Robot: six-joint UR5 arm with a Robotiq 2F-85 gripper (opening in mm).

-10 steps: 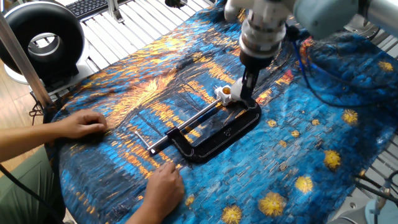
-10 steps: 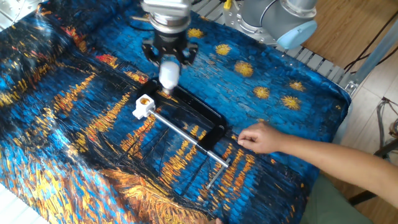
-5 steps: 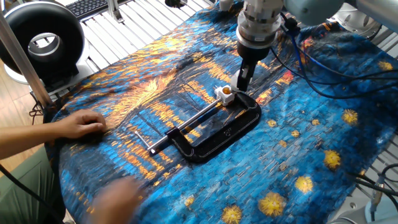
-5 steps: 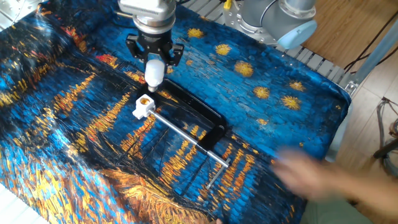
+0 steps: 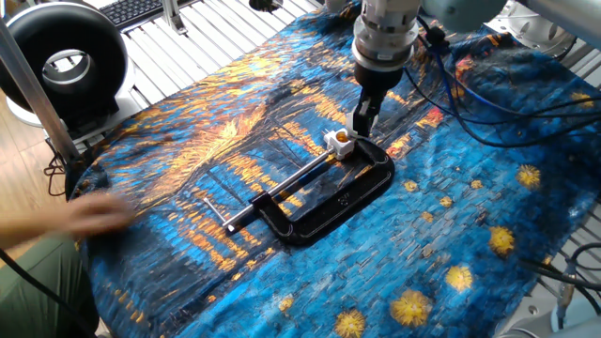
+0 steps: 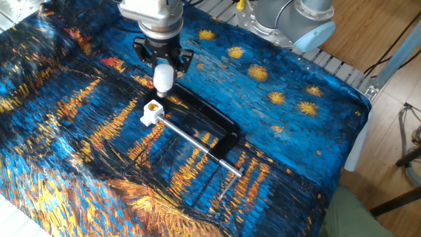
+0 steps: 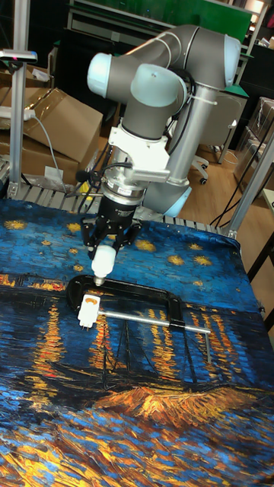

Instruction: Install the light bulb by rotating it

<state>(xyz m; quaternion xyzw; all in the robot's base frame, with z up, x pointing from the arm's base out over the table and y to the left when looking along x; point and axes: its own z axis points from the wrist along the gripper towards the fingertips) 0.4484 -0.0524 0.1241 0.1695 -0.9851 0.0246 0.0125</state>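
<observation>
The light bulb (image 6: 162,78), a small matte white globe, hangs neck down in the claw (image 6: 162,66), which grips it just above the white socket block (image 6: 152,112) with its brass-coloured fitting. The block sits at the black C-clamp (image 6: 209,124) lying on the painted starry cloth (image 6: 289,99) over the desk; no writing is legible. Since a second ago the claw has shifted over the socket, and one of the person's hands has left the cloth.

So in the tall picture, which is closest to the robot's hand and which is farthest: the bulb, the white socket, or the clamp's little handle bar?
1. The bulb, held in the hand, pointing down.
2. The socket, just below the bulb.
3. The handle bar, far off at the clamp's right end.
</observation>
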